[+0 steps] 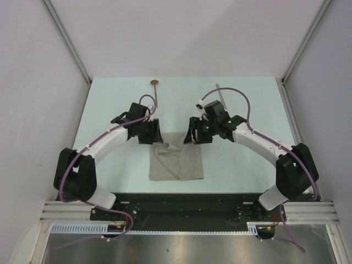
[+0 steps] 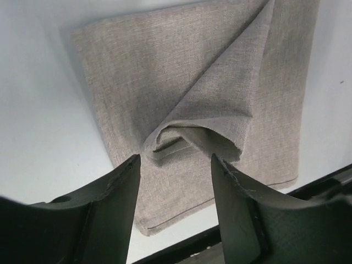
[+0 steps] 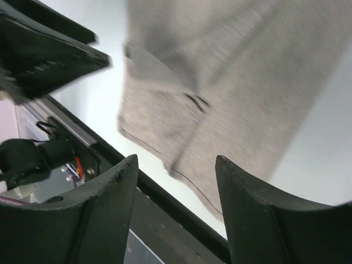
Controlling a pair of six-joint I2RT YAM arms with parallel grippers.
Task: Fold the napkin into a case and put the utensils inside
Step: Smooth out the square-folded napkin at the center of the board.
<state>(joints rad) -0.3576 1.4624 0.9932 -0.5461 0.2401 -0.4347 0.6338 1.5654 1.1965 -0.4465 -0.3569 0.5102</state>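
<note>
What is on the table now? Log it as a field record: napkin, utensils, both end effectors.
napkin: folded, on the table, one flap bunched up
spoon: far side, apart from napkin
knife: far side, partly hidden by right arm
left end effector: open, over bunched flap, holding nothing
right end effector: open, over napkin's far edge, holding nothing
spoon and knife inside napkin: no

napkin [image 2: 181, 82]: woven cloth, matt, coarse visible weave, stitched hem | table [image 1: 231, 173]: white, smooth, matt | L fingers [image 2: 118, 209] + R fingers [image 3: 104, 214]: blk, plastic-looking, matt, fine grain | spoon [image 1: 155, 83]: copper-brown bowl, dull | knife [image 1: 221, 98]: silver-grey, metal look | front plate [image 1: 181, 247]: brushed metal, semi-gloss
</note>
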